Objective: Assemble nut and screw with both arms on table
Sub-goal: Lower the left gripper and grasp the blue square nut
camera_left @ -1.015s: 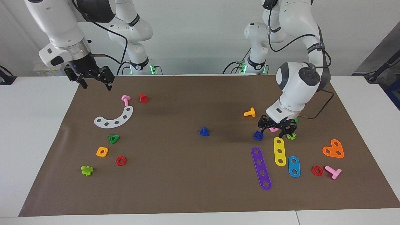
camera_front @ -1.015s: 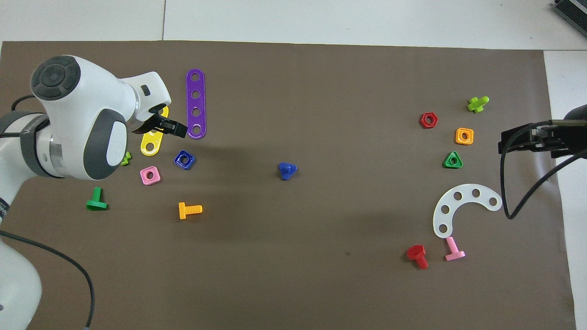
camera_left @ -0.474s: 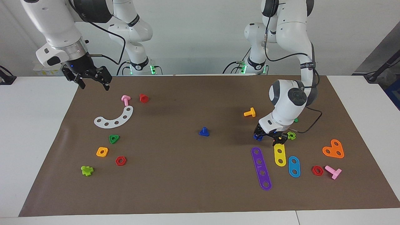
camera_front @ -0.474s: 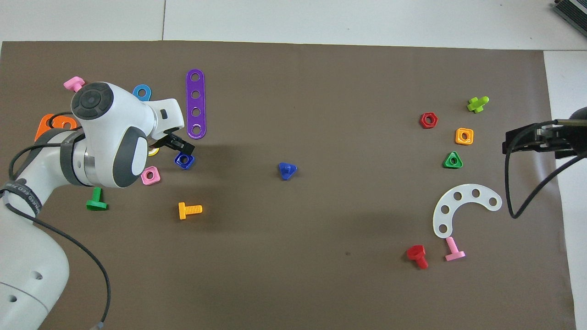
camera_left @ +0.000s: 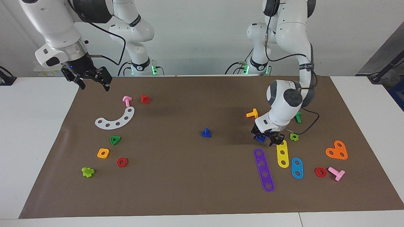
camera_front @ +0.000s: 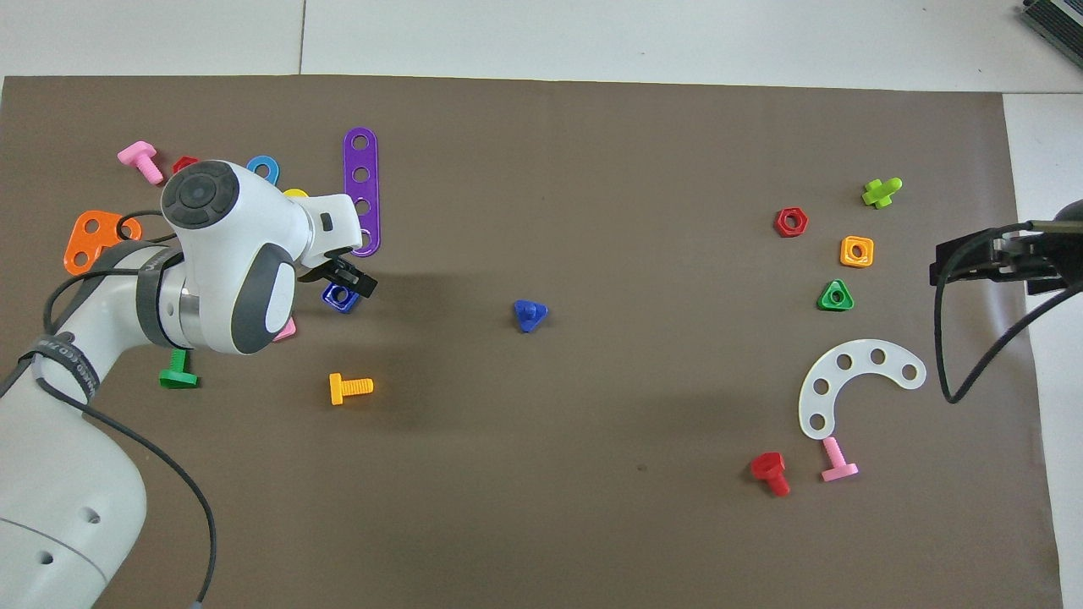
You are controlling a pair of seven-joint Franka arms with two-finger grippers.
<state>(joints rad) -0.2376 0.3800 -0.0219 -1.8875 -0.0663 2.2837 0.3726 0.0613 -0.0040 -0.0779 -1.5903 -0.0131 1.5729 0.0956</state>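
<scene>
The dark blue square nut [camera_left: 260,137] lies flat on the brown mat [camera_left: 189,176] toward the left arm's end, also in the overhead view [camera_front: 339,298]. My left gripper [camera_left: 265,137] is low over it, open, with a finger on each side; it partly hides the nut, and I cannot tell whether it touches it. In the overhead view the left gripper [camera_front: 345,286] covers the nut's edge. The dark blue screw [camera_left: 205,133] stands on its triangular head mid-mat, stem up [camera_front: 530,315]. My right gripper [camera_left: 91,82] waits raised and open over the mat's edge at the right arm's end.
Close to the nut lie a pink square nut [camera_front: 286,328], an orange bolt [camera_left: 252,113], a purple strip [camera_left: 264,169] and a yellow strip [camera_left: 282,153]. A white curved strip [camera_left: 115,119], a green triangular nut [camera_left: 115,140] and an orange square nut [camera_left: 103,153] lie toward the right arm's end.
My left gripper has come down and shifted toward the table's middle, from beside the nut to over it. The right gripper drifted slightly toward its end of the table.
</scene>
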